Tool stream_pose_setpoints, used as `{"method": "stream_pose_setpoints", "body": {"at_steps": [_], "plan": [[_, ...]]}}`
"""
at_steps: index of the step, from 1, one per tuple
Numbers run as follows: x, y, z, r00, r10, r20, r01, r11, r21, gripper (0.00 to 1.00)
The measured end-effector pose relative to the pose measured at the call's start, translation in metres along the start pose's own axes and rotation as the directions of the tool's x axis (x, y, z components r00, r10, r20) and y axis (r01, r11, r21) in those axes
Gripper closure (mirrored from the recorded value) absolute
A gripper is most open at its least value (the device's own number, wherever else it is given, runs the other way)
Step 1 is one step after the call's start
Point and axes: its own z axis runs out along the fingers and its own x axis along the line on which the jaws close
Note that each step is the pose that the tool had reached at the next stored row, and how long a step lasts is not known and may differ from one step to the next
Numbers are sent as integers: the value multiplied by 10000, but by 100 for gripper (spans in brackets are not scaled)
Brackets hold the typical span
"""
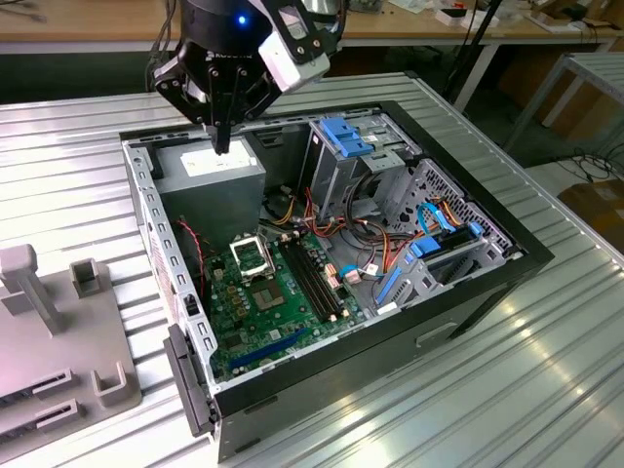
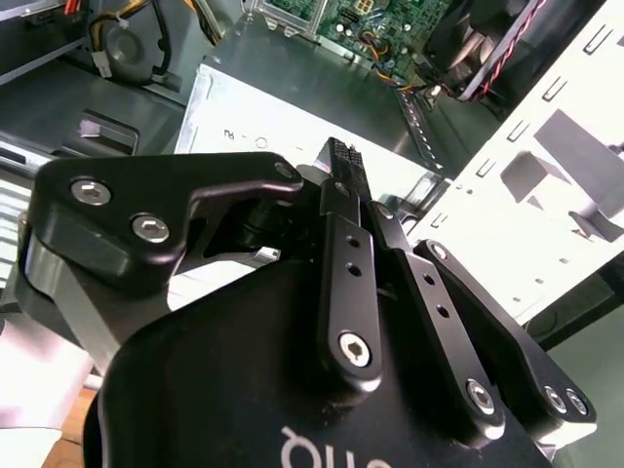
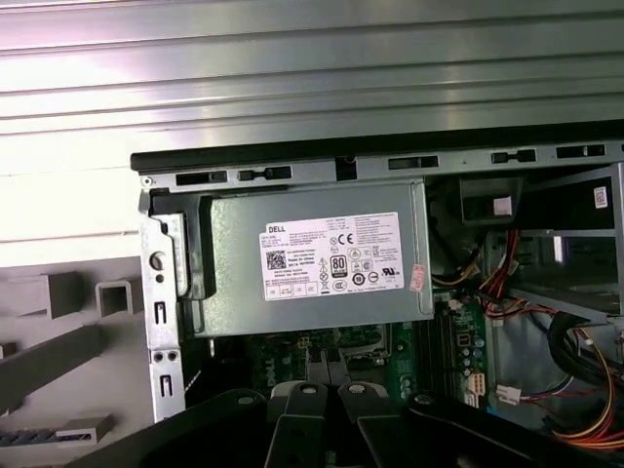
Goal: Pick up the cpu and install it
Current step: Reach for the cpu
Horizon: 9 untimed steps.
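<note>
One white printed label [image 3: 331, 258] sits on the grey sheet-metal power supply box [image 3: 312, 263], covered in small text and certification marks. A small pink-and-white sticker [image 3: 417, 278] is at the label's corner. Part of some white lettering shows on the gripper's black body in the second wrist view.

The work surface is a ribbed silver metal table [image 1: 546, 370]. At the exterior view's left, a grey moulded plastic fixture with slots and posts [image 1: 58, 322] lies on it. Next comes the open black tower computer case [image 1: 322, 390], lying on its side. Inside it are the green motherboard [image 1: 263, 312], a black-and-silver square socket frame [image 1: 252, 255], bright blue plastic drive latches [image 1: 346, 132] and bundles of coloured wires. A long wooden workbench [image 1: 97, 19] runs behind, and a pale-framed table [image 1: 595, 68] stands at the far right.

The black two-fingered gripper [image 1: 222, 144] hangs above the power supply box, apart from it, near the case's rear corner. In the second wrist view its fingers [image 2: 346, 273] lie pressed together. Where the cpu lies I cannot tell
</note>
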Motion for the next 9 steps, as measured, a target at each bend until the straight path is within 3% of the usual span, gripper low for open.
{"method": "stream_pose_setpoints", "body": {"at_steps": [9], "plan": [[54,-5,13,9998,9,-183,-9,10000,14,89]]}}
